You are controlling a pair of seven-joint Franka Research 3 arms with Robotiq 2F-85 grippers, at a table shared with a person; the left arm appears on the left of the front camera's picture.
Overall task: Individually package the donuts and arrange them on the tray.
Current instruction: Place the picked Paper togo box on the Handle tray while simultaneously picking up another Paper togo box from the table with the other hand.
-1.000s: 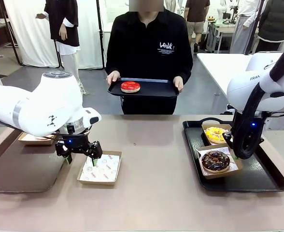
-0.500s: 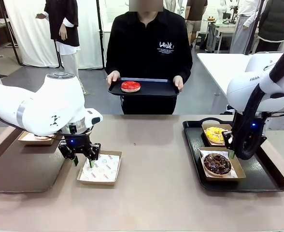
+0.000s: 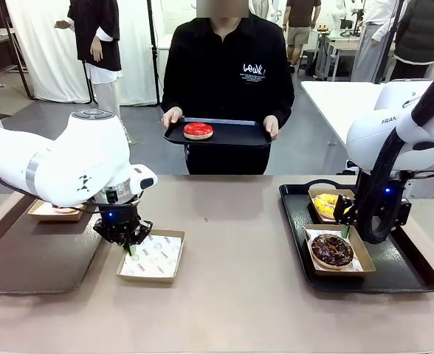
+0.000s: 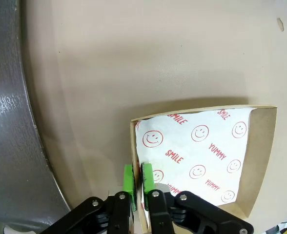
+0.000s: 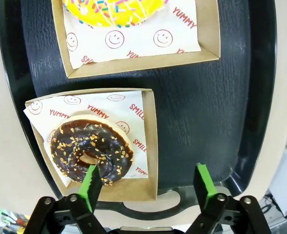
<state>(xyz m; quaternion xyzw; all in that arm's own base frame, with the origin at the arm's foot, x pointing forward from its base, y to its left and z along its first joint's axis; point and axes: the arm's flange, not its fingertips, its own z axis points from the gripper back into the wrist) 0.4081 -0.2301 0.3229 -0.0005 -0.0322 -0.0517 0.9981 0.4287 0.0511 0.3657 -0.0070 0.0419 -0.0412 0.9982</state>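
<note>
Four donuts (image 3: 331, 250) and four paper boxes (image 3: 152, 257) are counted.
An empty box's wall is pinched by the left gripper (image 4: 136, 178); the right gripper (image 5: 146, 183) is held open over the tray (image 5: 231, 97), to the right of the chocolate donut.

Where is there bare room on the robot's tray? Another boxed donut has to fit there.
The black tray is bare along its right side, beside the yellow donut's box and the chocolate donut's box. Its left half is crowded: the two boxes sit close together, with the open right gripper over the chocolate one.
</note>
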